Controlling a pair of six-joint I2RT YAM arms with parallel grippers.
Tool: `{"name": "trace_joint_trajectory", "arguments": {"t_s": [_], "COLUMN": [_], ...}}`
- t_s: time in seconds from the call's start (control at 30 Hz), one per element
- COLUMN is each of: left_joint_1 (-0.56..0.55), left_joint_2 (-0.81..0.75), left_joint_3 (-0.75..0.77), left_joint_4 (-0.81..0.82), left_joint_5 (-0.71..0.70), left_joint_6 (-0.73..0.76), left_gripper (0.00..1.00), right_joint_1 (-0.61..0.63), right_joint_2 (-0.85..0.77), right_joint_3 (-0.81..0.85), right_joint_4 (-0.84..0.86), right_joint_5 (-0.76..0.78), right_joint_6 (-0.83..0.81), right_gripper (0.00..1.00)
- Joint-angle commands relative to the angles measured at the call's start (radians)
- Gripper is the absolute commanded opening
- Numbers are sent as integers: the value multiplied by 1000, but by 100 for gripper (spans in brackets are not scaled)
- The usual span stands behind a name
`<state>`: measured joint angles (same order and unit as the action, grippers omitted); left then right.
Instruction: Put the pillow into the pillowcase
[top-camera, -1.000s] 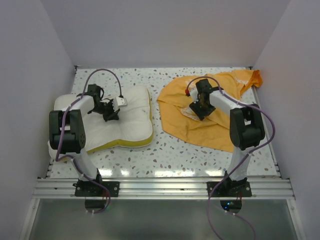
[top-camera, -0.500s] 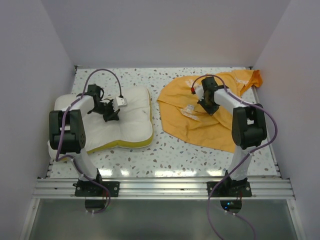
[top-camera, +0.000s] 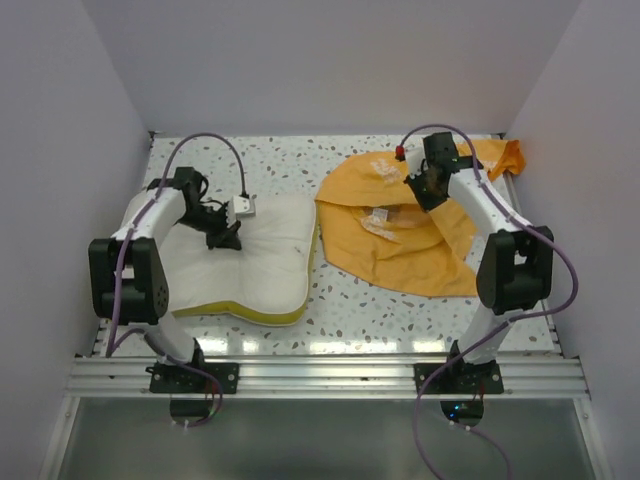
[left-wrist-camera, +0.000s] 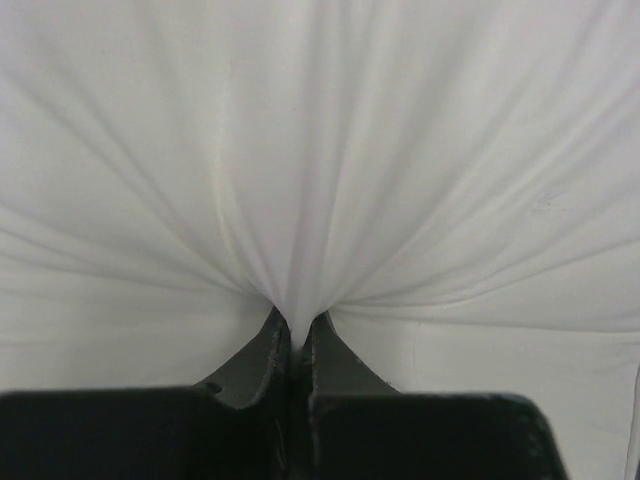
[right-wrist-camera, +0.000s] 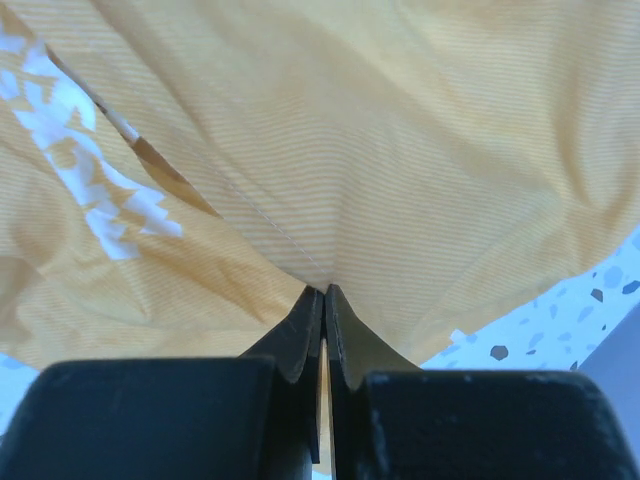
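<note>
The cream-white pillow (top-camera: 265, 260) lies on the left half of the table, its yellow-green strip (top-camera: 262, 316) along the near edge. My left gripper (top-camera: 224, 238) is shut on a pinch of the pillow's cover; in the left wrist view white fabric (left-wrist-camera: 320, 150) fans out from the closed left gripper (left-wrist-camera: 297, 335). The orange pillowcase (top-camera: 400, 255) lies crumpled on the right. Its far part is raised by my right gripper (top-camera: 432, 188), which is shut on it. The right wrist view shows the closed right gripper (right-wrist-camera: 323, 295) clamping a fold of orange cloth (right-wrist-camera: 380, 140).
Speckled table (top-camera: 330, 300) shows in a narrow gap between pillow and pillowcase. White walls close in the left, right and back sides. An aluminium rail (top-camera: 320, 375) runs along the near edge. An orange corner (top-camera: 510, 155) of the cloth reaches the right wall.
The right gripper shut on the pillowcase and drew it up and toward the back right. The left arm shifted the pillow to the right, closer to the pillowcase.
</note>
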<state>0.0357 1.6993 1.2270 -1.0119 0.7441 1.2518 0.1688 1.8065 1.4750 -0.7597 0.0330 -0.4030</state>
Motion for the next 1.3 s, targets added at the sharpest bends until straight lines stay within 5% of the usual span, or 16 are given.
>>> {"name": "trace_joint_trajectory", "arguments": {"t_s": [0.0, 0.17, 0.43, 0.63, 0.87, 1.13, 1.27], "left_joint_1": [-75, -224, -497, -603, -611, -542, -467], "left_joint_2": [-89, -121, -102, 3, 184, 218, 181], "left_joint_3": [62, 39, 8, 89, 233, 266, 226], "left_joint_4": [-163, -93, 263, 473, 568, 820, 990], "left_joint_5": [156, 212, 207, 126, 109, 34, -177], "left_joint_6": [34, -89, -540, -816, -1018, -1245, -1446], "left_gripper": [0, 0, 0, 0, 0, 0, 0], "right_joint_1": [-48, -72, -74, -74, -81, -83, -81], "right_joint_2": [-96, -122, -137, -179, -246, -294, -312], "right_joint_3": [59, 68, 94, 70, 28, -62, -110], "right_joint_4": [-30, -46, -69, -66, -72, -110, -134], "right_joint_5": [-114, -179, -242, -278, -340, -361, -361], "right_joint_6": [72, 104, 154, 167, 165, 125, 101], "right_gripper": [0, 0, 0, 0, 0, 0, 0]}}
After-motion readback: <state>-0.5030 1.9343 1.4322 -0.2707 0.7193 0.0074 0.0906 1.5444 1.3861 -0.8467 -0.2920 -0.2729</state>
